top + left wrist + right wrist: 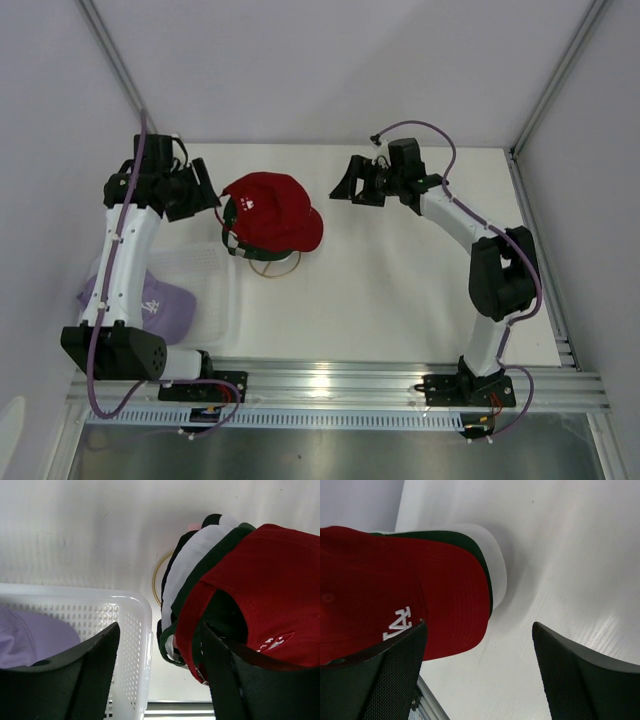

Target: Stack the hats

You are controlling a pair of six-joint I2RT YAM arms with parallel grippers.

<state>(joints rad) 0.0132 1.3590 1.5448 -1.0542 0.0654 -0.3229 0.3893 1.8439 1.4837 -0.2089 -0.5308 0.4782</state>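
Observation:
A stack of hats sits on the table, topped by a red hat (272, 212) with white lettering. In the left wrist view the red hat (270, 580) lies over a dark green hat (216, 555), a white hat (192, 560) and a black hat (171, 567), with a sliver of pink at the top. A lavender hat (152, 306) lies apart in the basket. My left gripper (207, 190) hovers open just left of the stack, its right finger close to the red hat's back. My right gripper (350, 181) is open to the right of the stack, holding nothing.
A gold wire-ring stand (272, 266) shows under the stack. A white mesh basket (212, 292) stands at the front left, partly under my left arm. White walls and metal posts close in the back and sides. A metal rail runs along the near edge.

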